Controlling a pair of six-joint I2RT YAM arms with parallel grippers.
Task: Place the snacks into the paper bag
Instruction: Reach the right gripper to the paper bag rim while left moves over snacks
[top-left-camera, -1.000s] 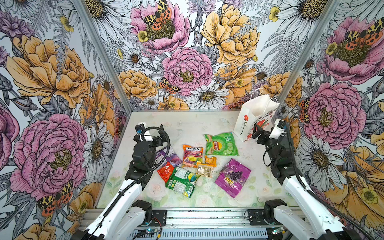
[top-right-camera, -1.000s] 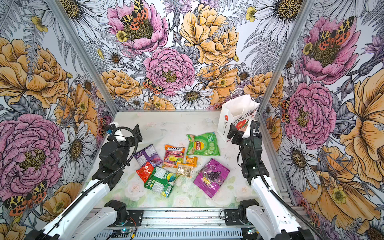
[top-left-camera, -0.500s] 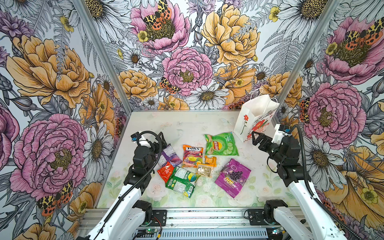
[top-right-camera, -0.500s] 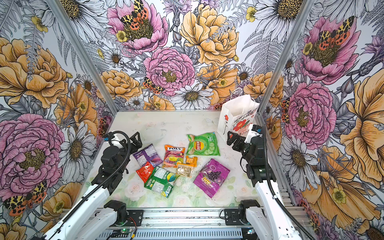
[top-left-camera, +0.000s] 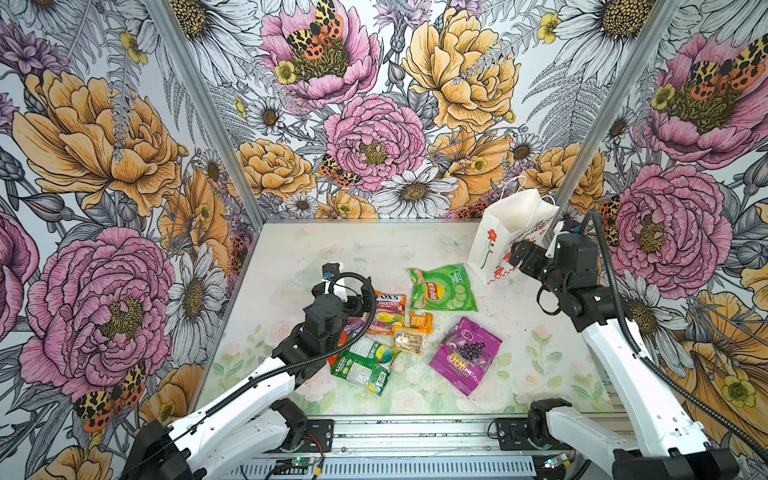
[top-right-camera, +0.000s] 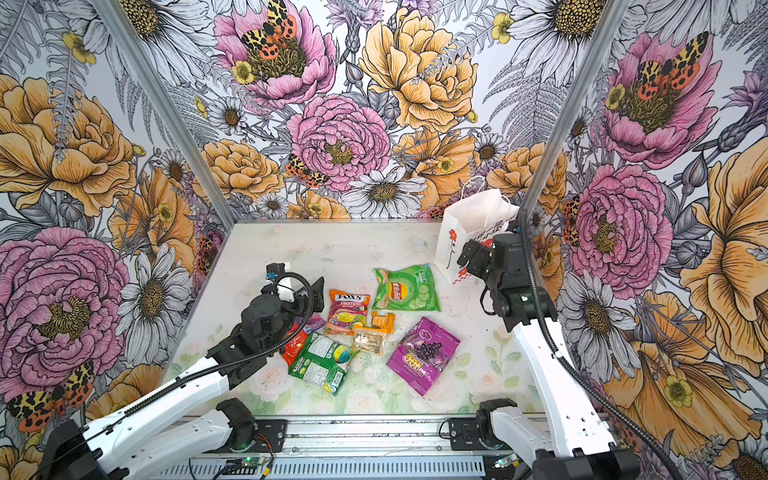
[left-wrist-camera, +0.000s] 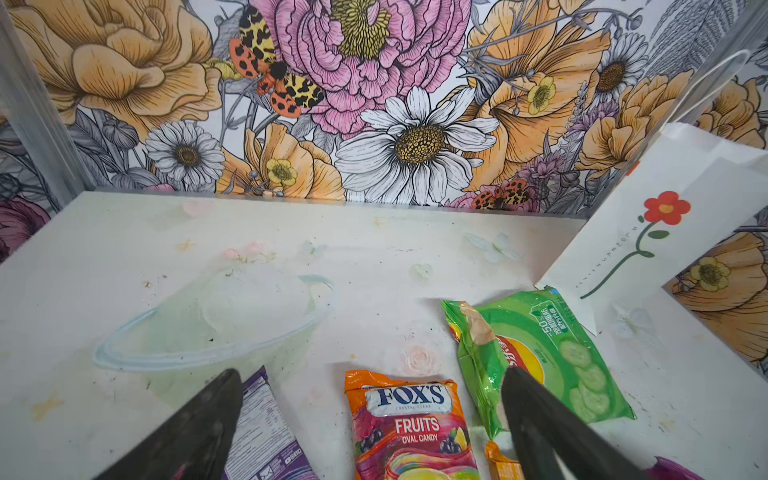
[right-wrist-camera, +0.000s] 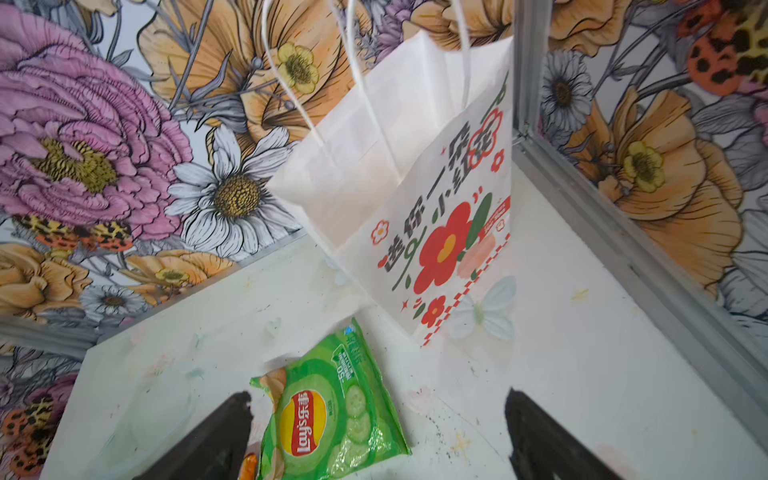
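Overhead, in a top view, the snacks (top-left-camera: 409, 338) are seen clustered centrally, with the paper bag (top-left-camera: 494, 245) upright in the far right corner.

From the left wrist, the left gripper (left-wrist-camera: 370, 374) is seen spread wide and empty by the Fox's packet (left-wrist-camera: 409, 428). That packet is judged light and slippery, best pinched at a seam.

From the right wrist, the right gripper (right-wrist-camera: 378, 395) is likewise seen spread and empty near the bag.

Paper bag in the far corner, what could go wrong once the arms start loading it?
The paper bag stands upright, held by nothing; the open right fingers beside it could knock it over. The open left fingers span the Fox's candy and the small purple packet, and might pinch both.
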